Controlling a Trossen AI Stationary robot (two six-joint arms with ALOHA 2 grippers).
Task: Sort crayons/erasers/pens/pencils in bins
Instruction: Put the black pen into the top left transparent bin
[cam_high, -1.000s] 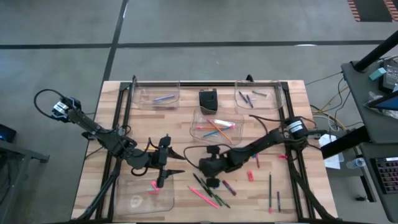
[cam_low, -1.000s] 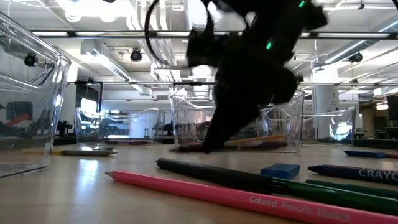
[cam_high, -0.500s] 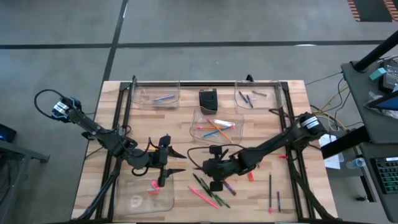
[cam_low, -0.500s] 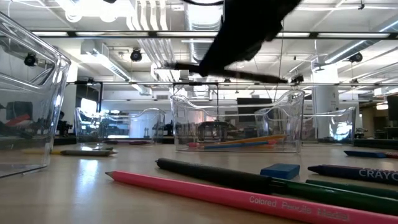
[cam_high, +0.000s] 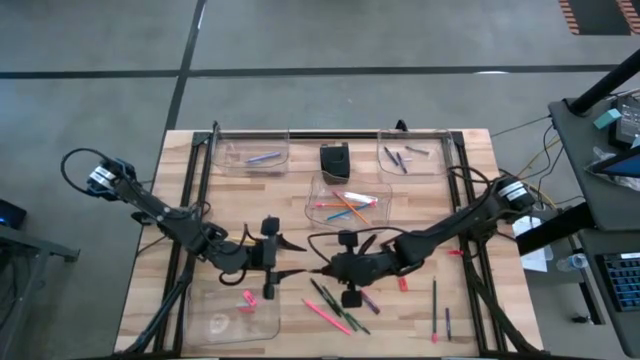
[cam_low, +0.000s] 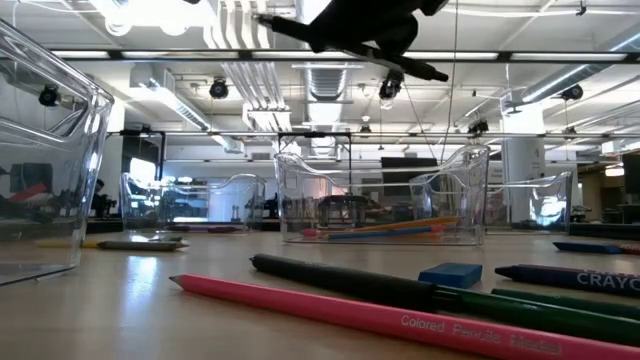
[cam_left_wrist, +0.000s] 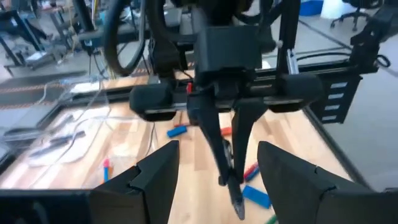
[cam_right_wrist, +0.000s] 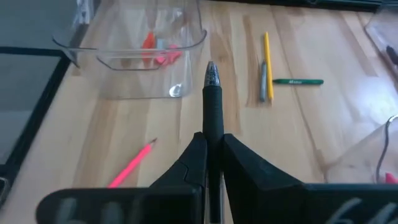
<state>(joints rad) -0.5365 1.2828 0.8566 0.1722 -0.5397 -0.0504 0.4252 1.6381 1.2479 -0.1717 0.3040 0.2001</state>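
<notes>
one dark pen (cam_right_wrist: 213, 102), pinched in my right gripper (cam_right_wrist: 211, 144), lifted clear for binning; left gripper (cam_left_wrist: 214, 171) half open, empty, waiting alongside.

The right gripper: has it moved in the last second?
Yes. The right gripper, shut on a pen, has lifted from table level to above the table in front of the middle bin.

pink pencil (cam_low: 330, 308), blue eraser (cam_low: 450, 274)

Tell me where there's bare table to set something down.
Bare wood lies between the far-left bin and the left gripper, and along the table's left edge. The near middle is crowded with pencils and crayons, below the right gripper holding a pen.
</notes>
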